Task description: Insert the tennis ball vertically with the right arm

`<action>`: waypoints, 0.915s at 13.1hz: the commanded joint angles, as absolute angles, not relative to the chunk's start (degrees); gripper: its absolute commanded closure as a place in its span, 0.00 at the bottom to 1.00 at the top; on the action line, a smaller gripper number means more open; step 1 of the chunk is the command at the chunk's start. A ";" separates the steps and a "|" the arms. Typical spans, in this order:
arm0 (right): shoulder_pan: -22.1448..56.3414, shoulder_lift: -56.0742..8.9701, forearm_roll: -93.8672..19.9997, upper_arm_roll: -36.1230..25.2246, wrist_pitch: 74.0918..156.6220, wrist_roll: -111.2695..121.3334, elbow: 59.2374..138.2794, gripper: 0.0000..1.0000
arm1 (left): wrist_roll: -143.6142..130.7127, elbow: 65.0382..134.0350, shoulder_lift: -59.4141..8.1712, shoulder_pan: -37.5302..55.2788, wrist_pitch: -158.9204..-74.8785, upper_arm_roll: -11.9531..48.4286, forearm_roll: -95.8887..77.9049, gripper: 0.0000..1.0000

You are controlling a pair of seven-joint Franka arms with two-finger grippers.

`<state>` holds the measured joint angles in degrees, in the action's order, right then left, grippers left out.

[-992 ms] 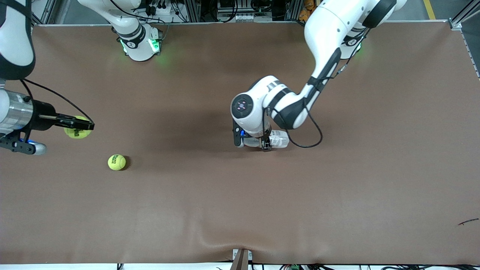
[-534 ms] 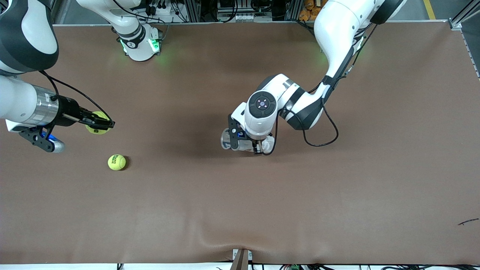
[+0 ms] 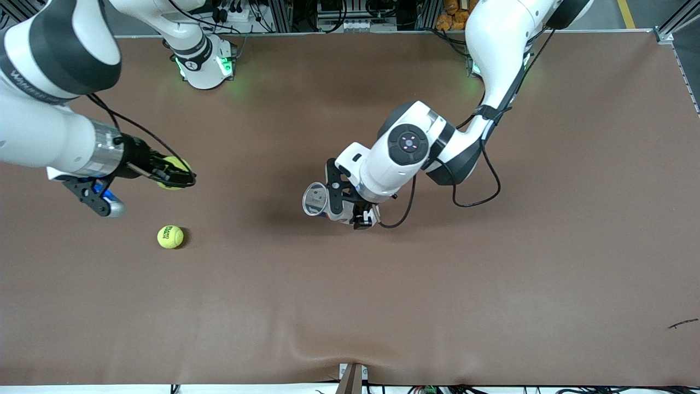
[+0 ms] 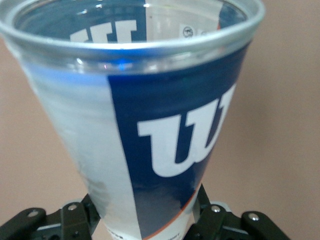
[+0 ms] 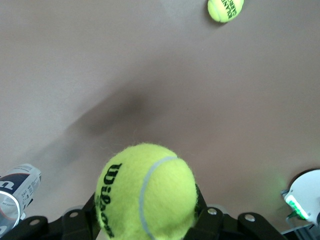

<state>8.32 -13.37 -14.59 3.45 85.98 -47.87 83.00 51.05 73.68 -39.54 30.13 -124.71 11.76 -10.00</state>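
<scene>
Right gripper (image 3: 183, 178) carried one tennis ball (image 3: 173, 171) inward, fingers pinching it, second ball (image 3: 170, 236) lying loose, left gripper (image 3: 350, 210) fingers clamping one can (image 3: 318, 200).

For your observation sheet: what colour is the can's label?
Dark blue with white lettering on the can; left wrist view.

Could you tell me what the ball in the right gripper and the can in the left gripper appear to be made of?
The yellow-green tennis ball looks felt-covered: fuzzy nap, pale curved seam, black lettering. The clear tennis-ball can looks like glossy transparent plastic with a blue and white printed label; the inside shows through its wall. Its rim may be metal, but that is uncertain.
</scene>
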 commanded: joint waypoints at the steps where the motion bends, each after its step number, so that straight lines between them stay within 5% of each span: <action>1: 10.98 -13.36 -15.29 2.99 85.69 -54.82 80.26 0.35 | 57.72 75.76 -38.58 28.48 -128.40 11.95 -16.94 0.28; 12: 18.27 -18.36 -14.94 2.90 88.59 -66.85 74.36 0.35 | 89.89 80.06 -40.78 24.96 -133.86 11.87 -49.90 0.29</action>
